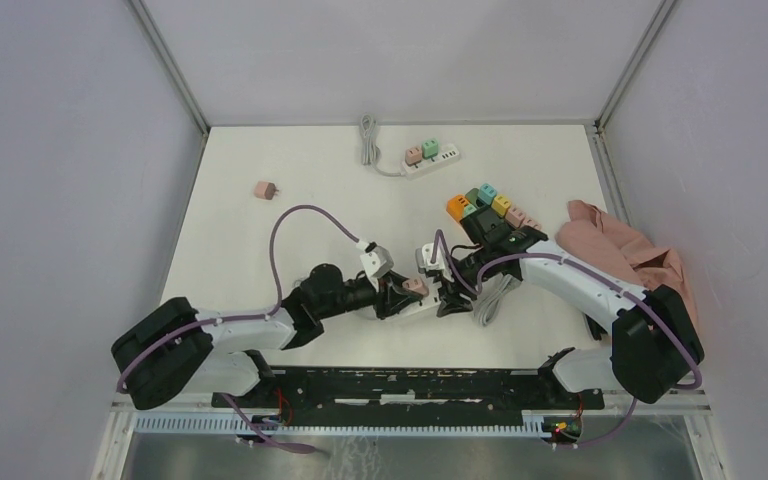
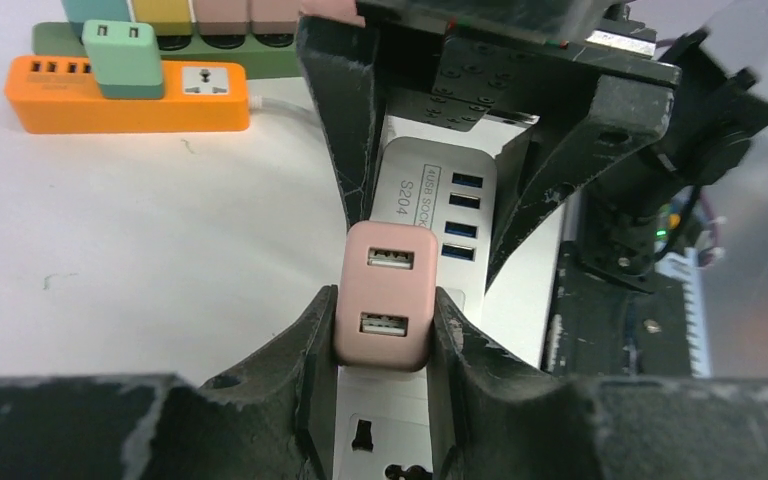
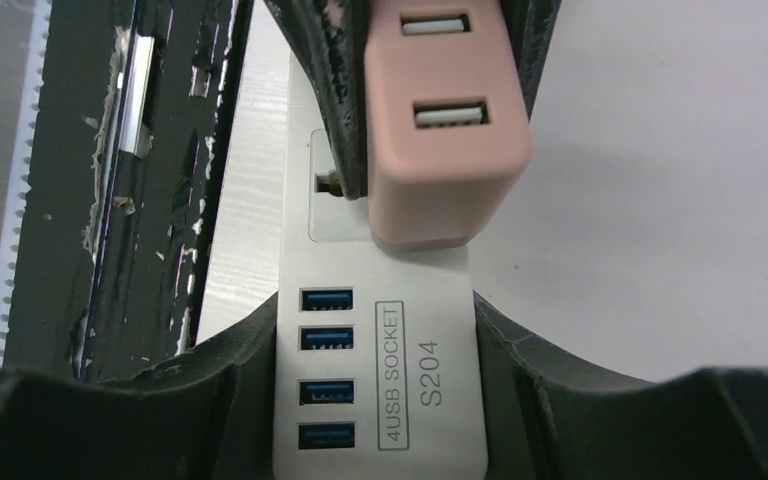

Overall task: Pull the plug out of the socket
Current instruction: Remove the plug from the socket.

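Above the matte white table (image 1: 290,170), near its 6 o'clock edge, the smooth, slab-shaped white power strip (image 3: 380,390) is clamped between the scuffed black fingers of the right gripper (image 3: 378,345). At 12 o'clock of its four blue USB ports (image 3: 326,368), the rounded, blocky pink USB plug (image 2: 385,295) stands on a socket, pinched tight by the left gripper (image 2: 385,335).

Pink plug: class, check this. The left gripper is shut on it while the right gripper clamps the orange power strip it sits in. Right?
No. The right wrist view shows the right gripper clamping a white power strip, not orange. The left gripper is shut on the pink plug, as stated.
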Available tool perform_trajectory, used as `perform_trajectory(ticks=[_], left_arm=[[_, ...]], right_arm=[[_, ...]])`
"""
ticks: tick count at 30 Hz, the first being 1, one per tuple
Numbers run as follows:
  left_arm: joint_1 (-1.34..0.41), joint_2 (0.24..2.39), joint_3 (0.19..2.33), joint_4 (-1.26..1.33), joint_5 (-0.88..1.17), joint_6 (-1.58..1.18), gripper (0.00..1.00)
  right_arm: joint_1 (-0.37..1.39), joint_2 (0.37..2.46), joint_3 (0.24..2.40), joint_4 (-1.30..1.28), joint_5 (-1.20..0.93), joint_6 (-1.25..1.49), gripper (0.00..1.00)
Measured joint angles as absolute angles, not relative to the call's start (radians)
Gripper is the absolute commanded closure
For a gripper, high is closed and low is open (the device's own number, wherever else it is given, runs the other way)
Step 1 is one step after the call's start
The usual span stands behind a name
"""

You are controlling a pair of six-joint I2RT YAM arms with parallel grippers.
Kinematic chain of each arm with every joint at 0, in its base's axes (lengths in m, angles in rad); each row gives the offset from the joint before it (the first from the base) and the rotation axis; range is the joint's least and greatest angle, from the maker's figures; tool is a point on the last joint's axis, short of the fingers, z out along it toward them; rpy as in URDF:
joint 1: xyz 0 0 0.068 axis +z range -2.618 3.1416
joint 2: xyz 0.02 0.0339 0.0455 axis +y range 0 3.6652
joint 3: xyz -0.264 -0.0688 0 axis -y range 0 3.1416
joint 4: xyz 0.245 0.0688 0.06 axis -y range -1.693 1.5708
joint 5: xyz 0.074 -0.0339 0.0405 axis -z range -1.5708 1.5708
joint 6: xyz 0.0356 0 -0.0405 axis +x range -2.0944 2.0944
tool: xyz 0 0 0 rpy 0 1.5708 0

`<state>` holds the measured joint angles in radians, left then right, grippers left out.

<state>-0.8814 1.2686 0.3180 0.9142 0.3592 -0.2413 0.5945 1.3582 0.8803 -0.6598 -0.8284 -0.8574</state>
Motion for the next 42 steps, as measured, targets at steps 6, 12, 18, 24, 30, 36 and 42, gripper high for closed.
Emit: perform_trajectory(ticks=[6,12,18,24,30,36,42], left_arm=[[-0.987,1.207,0.379,0.715,0.195,-0.072,0.97],[-0.923,1.180,0.336,0.772,0.253,-0.151,0.97],[-0.875,1.191,0.319,0.813,0.342,-0.193,0.97],[-0.979,1.190,0.402,0.647,0.191,-0.080,0.97],[-0.965,1.193,0.380,0.693,0.197,-0.114,0.97],[-0.949,1.230,0.353,0.779,0.221,-0.165,0.97],[-0.941,1.266,0.353,0.822,0.222,-0.188,0.97]], right_arm=[[0.589,1.359,0.879,-0.687,-0.807,-0.887,1.00],[0.595,1.362,0.881,-0.642,-0.817,-0.894,1.00],[0.600,1.377,0.888,-0.631,-0.832,-0.880,1.00],[0.593,1.377,0.888,-0.674,-0.812,-0.892,1.00],[0.593,1.377,0.888,-0.667,-0.814,-0.891,0.68],[0.593,1.390,0.888,-0.669,-0.817,-0.878,0.44],[0.590,1.411,0.888,-0.663,-0.796,-0.864,0.29]])
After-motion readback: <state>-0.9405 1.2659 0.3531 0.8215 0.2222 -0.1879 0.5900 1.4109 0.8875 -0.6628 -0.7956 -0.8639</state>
